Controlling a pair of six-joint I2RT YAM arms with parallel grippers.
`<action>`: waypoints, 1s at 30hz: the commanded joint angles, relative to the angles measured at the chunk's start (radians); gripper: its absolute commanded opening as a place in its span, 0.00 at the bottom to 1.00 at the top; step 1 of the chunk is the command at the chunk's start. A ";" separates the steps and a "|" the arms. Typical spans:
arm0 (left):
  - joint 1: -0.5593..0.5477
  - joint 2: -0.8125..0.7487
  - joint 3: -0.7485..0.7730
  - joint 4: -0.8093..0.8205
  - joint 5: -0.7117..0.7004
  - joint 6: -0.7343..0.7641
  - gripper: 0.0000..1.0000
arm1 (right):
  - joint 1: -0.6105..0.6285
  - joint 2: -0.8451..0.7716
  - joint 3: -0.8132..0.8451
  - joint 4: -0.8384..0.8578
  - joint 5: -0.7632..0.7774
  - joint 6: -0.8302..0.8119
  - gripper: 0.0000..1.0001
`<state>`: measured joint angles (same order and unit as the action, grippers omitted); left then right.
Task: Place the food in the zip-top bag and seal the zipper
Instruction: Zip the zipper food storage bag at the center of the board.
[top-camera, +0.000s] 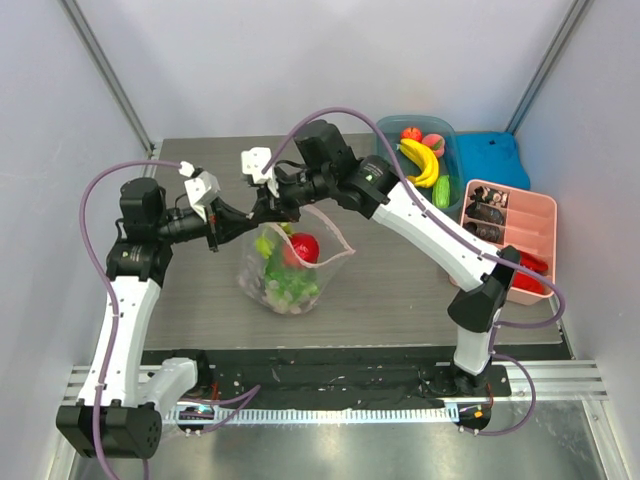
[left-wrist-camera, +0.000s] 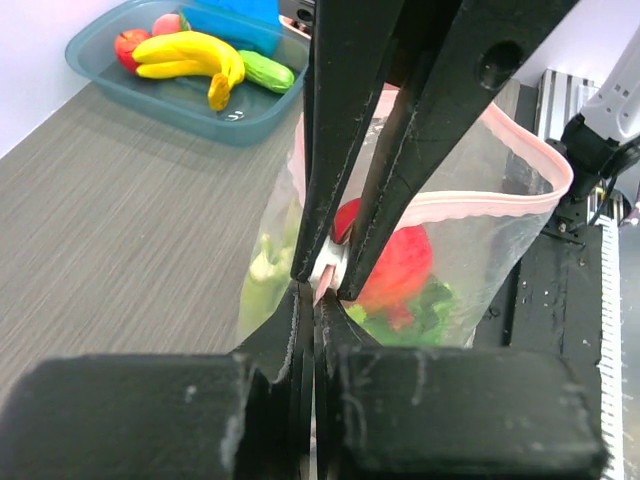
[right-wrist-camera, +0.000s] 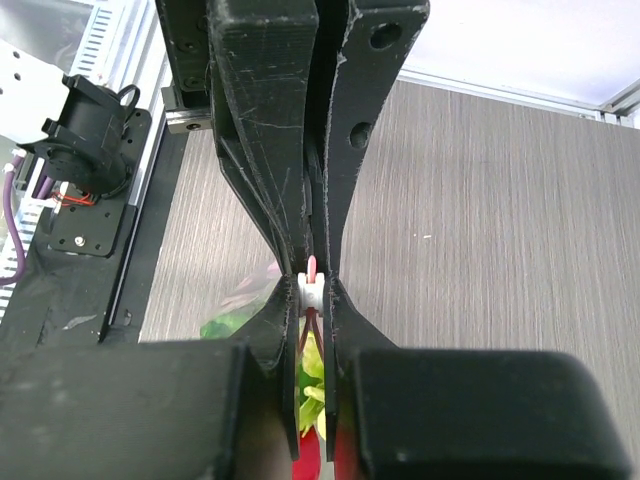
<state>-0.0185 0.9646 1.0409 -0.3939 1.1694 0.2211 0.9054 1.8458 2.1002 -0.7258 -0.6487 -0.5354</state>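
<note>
The clear zip-top bag (top-camera: 285, 290) hangs lifted above the table, its mouth partly open. Inside it are the small red fruit (top-camera: 304, 247), the green lettuce (top-camera: 292, 284) and the pale celery-like stalk (top-camera: 265, 244). Both grippers meet at the left end of the pink zipper strip (left-wrist-camera: 480, 200). My left gripper (left-wrist-camera: 316, 298) is shut on that end of the strip. My right gripper (right-wrist-camera: 312, 285) is shut on the small white zipper slider (right-wrist-camera: 311, 292), directly against the left fingertips. In the top view the left gripper (top-camera: 250, 213) and the right gripper (top-camera: 270, 205) touch tip to tip.
A teal bin (top-camera: 457, 150) at the back right holds yellow bananas (top-camera: 420, 160), a cucumber and small red fruits. A blue lid (top-camera: 492, 160) lies beside it. A pink divided tray (top-camera: 535, 215) stands at the right edge.
</note>
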 joint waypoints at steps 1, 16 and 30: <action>-0.012 -0.013 0.068 -0.014 -0.032 -0.038 0.00 | -0.014 -0.088 -0.035 0.101 -0.003 0.017 0.01; 0.014 -0.098 0.013 0.303 -0.224 -0.385 0.00 | -0.174 -0.249 -0.278 -0.070 0.067 -0.060 0.01; 0.014 -0.044 0.018 0.303 -0.289 -0.381 0.00 | -0.405 -0.443 -0.575 -0.213 0.113 -0.222 0.01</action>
<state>-0.0261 0.9108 1.0325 -0.2192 0.9455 -0.1535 0.5564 1.4868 1.6005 -0.8047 -0.6434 -0.6868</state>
